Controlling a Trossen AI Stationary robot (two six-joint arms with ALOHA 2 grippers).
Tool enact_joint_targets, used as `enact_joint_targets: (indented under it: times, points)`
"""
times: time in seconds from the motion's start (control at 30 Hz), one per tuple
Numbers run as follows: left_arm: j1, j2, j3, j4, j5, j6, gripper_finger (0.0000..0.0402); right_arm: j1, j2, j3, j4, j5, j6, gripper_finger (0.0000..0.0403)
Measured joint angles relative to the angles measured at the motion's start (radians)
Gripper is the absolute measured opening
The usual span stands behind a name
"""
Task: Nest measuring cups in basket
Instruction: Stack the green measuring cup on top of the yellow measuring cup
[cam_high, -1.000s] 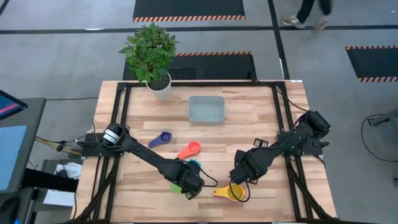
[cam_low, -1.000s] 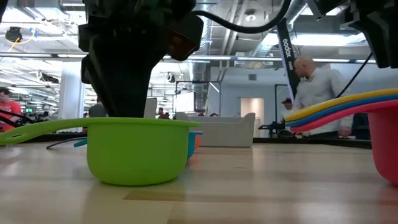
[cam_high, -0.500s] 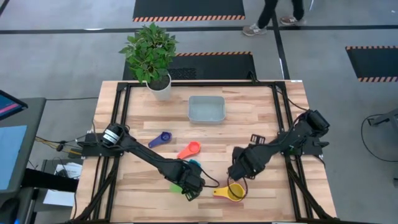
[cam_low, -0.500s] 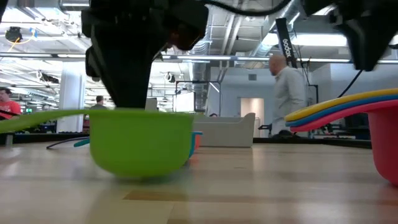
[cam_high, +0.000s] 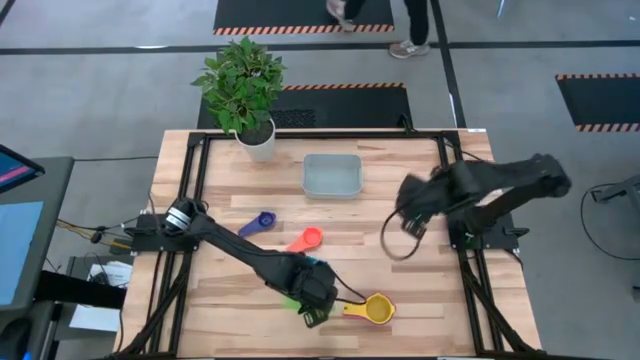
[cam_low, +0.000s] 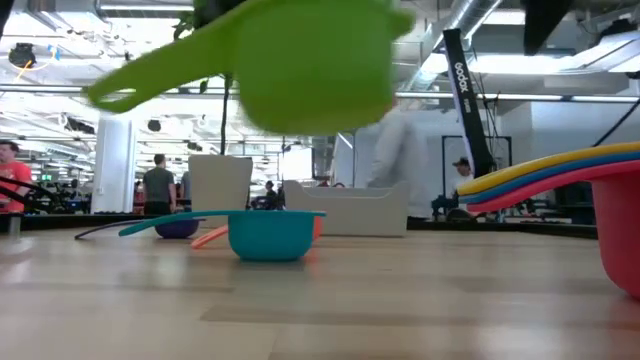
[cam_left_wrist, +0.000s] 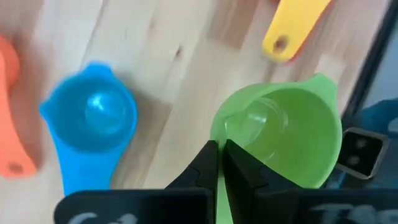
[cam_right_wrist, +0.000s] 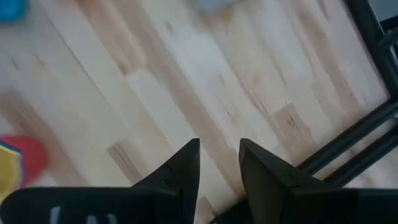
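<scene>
My left gripper (cam_high: 312, 300) (cam_left_wrist: 219, 152) is near the table's near edge, shut on the green cup (cam_low: 310, 60) (cam_left_wrist: 286, 137), which hangs in the air. The light blue cup (cam_left_wrist: 90, 118) (cam_low: 268, 232) stands on its base just beside it. A stack of cups, yellow on top (cam_high: 376, 311) with blue and red under it (cam_low: 610, 200), stands to the right. The orange cup (cam_high: 305, 240) and dark blue cup (cam_high: 259, 222) lie mid-table. The basket (cam_high: 332, 176) sits toward the far edge. My right gripper (cam_high: 410, 222) (cam_right_wrist: 219, 158) is open and raised over bare wood on the right. My left gripper holds the green cup by its side wall at the rim (cam_left_wrist: 217, 127), one finger inside the bowl and one outside, coming from above. The cup is lifted clear of the table, slightly tilted, its handle (cam_low: 130, 85) sticking out and drooping a little.
A white pot with a plant (cam_high: 250, 135) stands at the far left corner. Black frame rails (cam_high: 455, 200) run along the table's sides. Bare wood lies between the basket and the cups. People move in the room beyond.
My left gripper has risen and lifted the green cup off the table, baring the light blue cup behind it in the low view. My right arm has pulled up and away from the yellow-topped stack, toward the far right of the table; the stack stayed put.
</scene>
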Motion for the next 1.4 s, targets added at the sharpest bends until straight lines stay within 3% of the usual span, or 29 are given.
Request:
enact_joint_targets:
  times: [0.23, 0.5, 0.7, 1.03, 1.27, 1.4]
  points:
    - [0.071, 0.0, 0.096, 0.033, -0.021, 0.117, 0.0, -0.054, -0.178, 0.0, 0.016, -0.005, 0.072, 0.0149]
    - [0.106, 0.0, 0.104, 0.14, -0.007, 0.15, 0.0, -0.032, -0.247, 0.0, 0.014, -0.009, 0.109, 0.0164]
    - [0.105, 0.001, 0.104, 0.269, -0.016, 0.16, 0.0, -0.032, -0.242, 0.0, 0.03, -0.047, 0.097, 0.0166]
    - [0.096, 0.002, 0.105, 0.306, -0.129, 0.226, 0.0, 0.07, -0.206, 0.0, 0.276, -0.291, 0.026, 0.0153]
    - [0.085, 0.003, 0.105, 0.278, -0.119, 0.446, 0.0, 0.213, -0.123, 0.0, 0.302, -0.298, 0.078, 0.0159]
    - [0.088, 0.003, 0.105, 0.279, -0.09, 0.43, 0.0, 0.263, -0.043, 0.0, 0.304, -0.295, 0.114, 0.0165]
